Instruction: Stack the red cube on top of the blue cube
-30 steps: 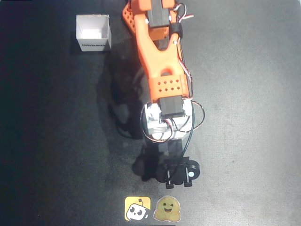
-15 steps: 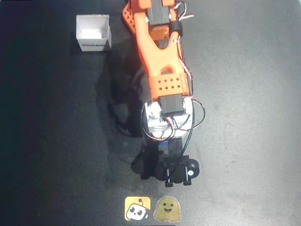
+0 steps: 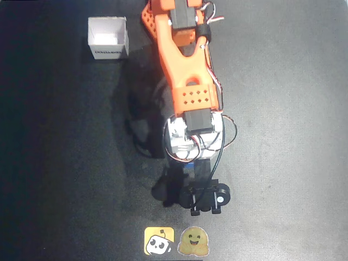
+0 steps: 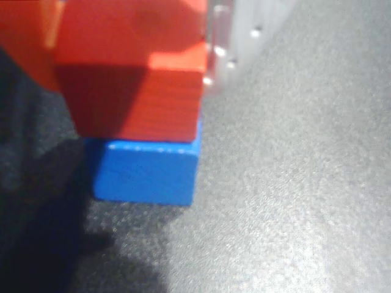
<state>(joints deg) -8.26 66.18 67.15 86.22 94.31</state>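
1. A dark, speckled tabletop (image 3: 283,136) is lying under everything; in the wrist view it is showing as grey and grainy, with a deep shadow spreading across the lower left.
2. Nearest the wrist camera, the red cube (image 4: 137,85) is sitting on top of the blue cube (image 4: 146,171), their faces touching and roughly lined up, the red one slightly overhanging to the left.
3. A pale, translucent finger (image 4: 229,36) is pressing at the red cube's right side; the other side is blurred in orange, so whether the gripper is gripping or has let go cannot be told.
4. In the overhead view, a sliver of the blue cube is peeking out beneath the orange arm (image 3: 187,81), near the lower middle of the table.
5. Two yellow stickers (image 3: 176,241) are lying at the bottom edge.
6. Farthest off, a white box (image 3: 108,37) is standing at the upper left.
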